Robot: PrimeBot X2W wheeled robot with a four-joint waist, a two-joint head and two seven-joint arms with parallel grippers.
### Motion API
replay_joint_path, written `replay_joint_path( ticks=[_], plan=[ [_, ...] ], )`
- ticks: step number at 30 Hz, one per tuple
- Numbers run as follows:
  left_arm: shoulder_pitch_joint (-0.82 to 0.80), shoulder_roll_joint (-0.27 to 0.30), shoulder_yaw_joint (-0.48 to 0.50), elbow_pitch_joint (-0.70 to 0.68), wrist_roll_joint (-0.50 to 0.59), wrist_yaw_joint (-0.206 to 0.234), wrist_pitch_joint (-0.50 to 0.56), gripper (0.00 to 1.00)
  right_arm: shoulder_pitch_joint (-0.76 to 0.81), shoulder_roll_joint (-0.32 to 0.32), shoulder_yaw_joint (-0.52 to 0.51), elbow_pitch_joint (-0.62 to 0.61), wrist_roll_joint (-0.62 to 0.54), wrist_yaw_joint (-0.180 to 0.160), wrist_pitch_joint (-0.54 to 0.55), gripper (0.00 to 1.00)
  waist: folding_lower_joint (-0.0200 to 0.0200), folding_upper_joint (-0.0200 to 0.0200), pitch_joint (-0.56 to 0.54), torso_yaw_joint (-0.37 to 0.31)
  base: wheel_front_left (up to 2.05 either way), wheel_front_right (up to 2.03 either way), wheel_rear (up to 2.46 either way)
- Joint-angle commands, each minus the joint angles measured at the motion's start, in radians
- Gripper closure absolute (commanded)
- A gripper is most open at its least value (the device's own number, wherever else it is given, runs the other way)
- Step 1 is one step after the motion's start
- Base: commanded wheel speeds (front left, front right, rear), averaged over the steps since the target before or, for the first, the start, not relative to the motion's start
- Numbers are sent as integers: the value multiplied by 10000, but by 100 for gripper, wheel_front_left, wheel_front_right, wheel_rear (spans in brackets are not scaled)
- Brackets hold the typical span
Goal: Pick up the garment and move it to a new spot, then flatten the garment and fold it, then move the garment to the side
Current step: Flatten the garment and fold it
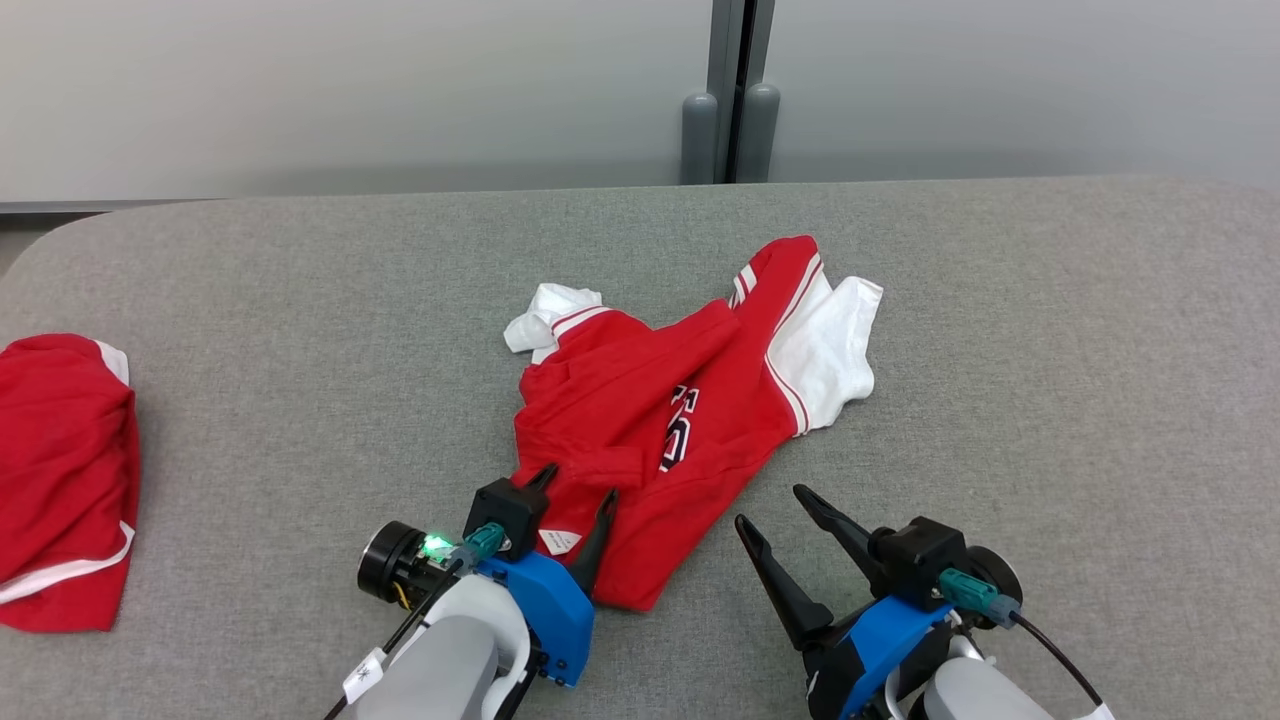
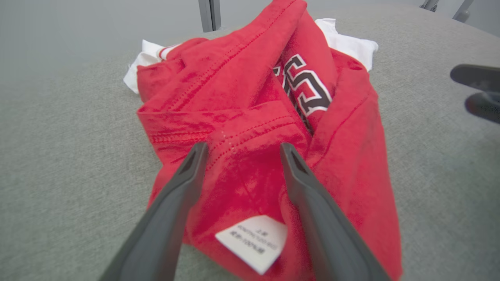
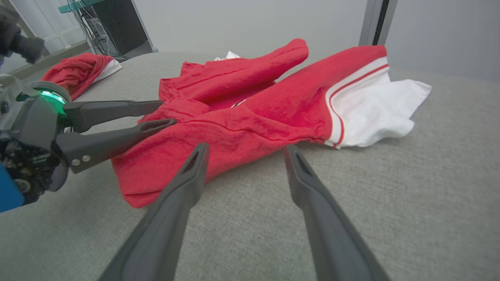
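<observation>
Bottom of the head view, lower left of centre: left gripper [image 1: 579, 483], jaws spread wide, nothing clamped. Its two dark fingers sit over the near lower-left edge of the garment [image 1: 620, 400], with a white label [image 1: 559, 541] showing between them. Left wrist view agrees: fingers either side of a red hem fold, label low in mid-frame. Cannot tell if the tips touch the cloth.

Lower right of centre: right gripper [image 1: 771, 505], jaws also spread wide, holding nothing. It is over bare grey tabletop [image 1: 1050, 420], just right of the garment's near corner, apart from the cloth. In the right wrist view its fingers point up-frame at the red edge with grey surface under them. The left gripper comes in at that frame's left edge, green light [image 3: 50, 96] on its wrist.

Middle of the head view: garment is red, crumpled, lying on the tabletop, partly folded over itself. Dark white-outlined numerals [image 1: 680, 425] peek from a crease at centre. White sleeve [image 1: 830, 350] with red stripes at its upper right, smaller white piece [image 1: 545, 315] at its upper left.

Far left edge: second red garment [image 1: 60, 450] with white trim, bunched, well apart from the first.

Top of frame: pale wall [image 1: 350, 90] behind the table, grey post [image 1: 730, 100] top centre.
</observation>
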Motion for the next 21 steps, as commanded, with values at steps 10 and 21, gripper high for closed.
replay_joint_path(
  ticks=[10, 21],
  plan=[
    [-348, -6, 211, -58, -24, 400, -45, 57, -49, 14, 58, 86, 59, 1, -56, 0, 0, -1, 144, -263, 0, 0, 0],
    [-120, -5, 672, -1049, -150, 797, -46, 96, 130, 64, -342, 126, -27, 1, -55, 0, 0, -1, 45, 170, 0, 0, 0]
  ],
)
